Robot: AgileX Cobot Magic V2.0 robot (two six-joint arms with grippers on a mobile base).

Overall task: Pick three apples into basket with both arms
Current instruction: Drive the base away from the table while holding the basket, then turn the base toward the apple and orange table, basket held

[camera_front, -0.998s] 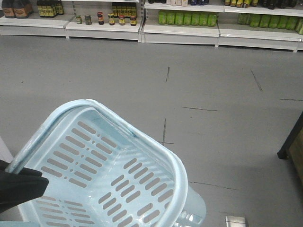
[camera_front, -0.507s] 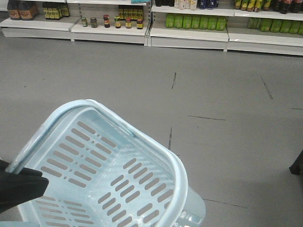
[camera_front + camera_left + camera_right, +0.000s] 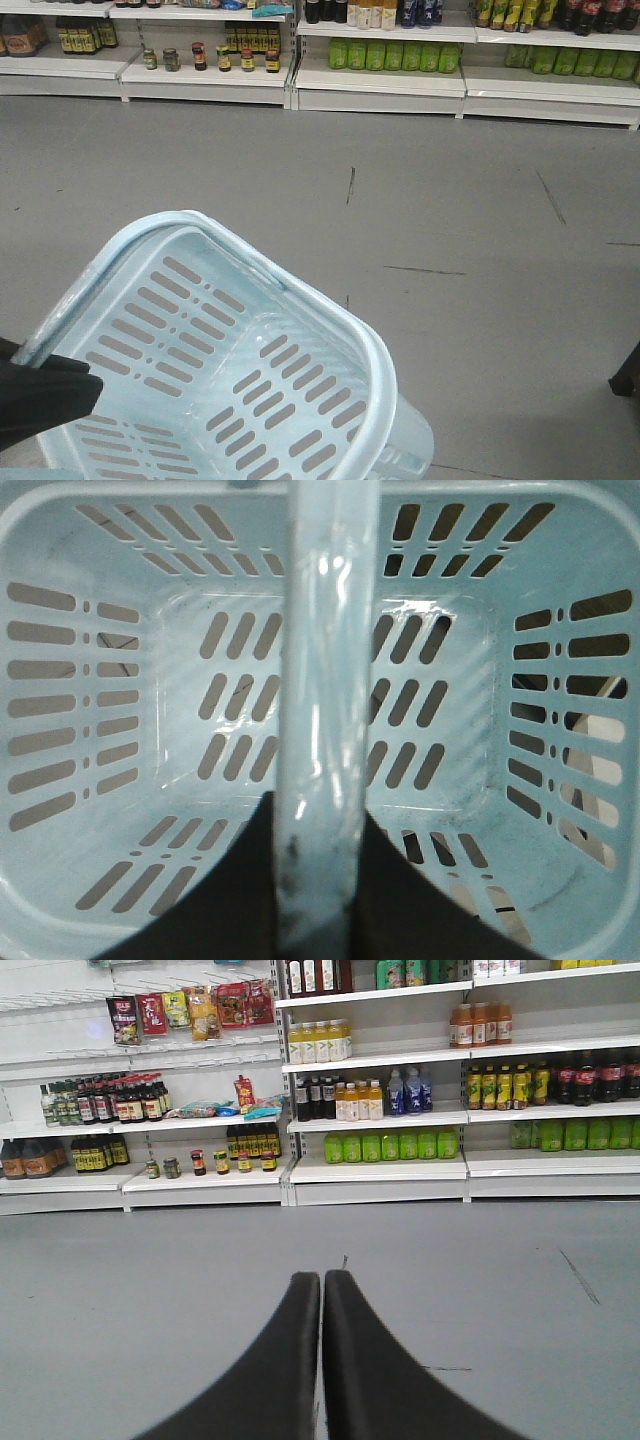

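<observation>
Gripping with the left pincer [image 3: 320, 880], black fingers closed on either side of the swing handle [image 3: 325, 630] running straight up the middle of the left wrist view. Carrying the basket [image 3: 130, 330] that way, tilted, down in the lower left of the front view. Showing a bare slotted bottom: no apples inside, and none anywhere in sight.

Over to the right pincer [image 3: 321, 1290]: pressed shut on nothing, pointing across the grey floor [image 3: 150, 1260] toward the shelves [image 3: 380, 1170] of bottles along the top of the frame.

Now the worries. Hanging a whole basket from one glossy handle looks likely to let it swing or twist in the grip, perhaps even slide through under a jolt. Tilted like this, liable to send the first apple rolling to the low side, dragging the lean further, maybe spilling over the rim. Going in with the right side shut would only knock fruit away, so worth opening well before any reach. And with no fruit in view, reaching blind means a real chance of closing on air or clipping a shelf edge.
</observation>
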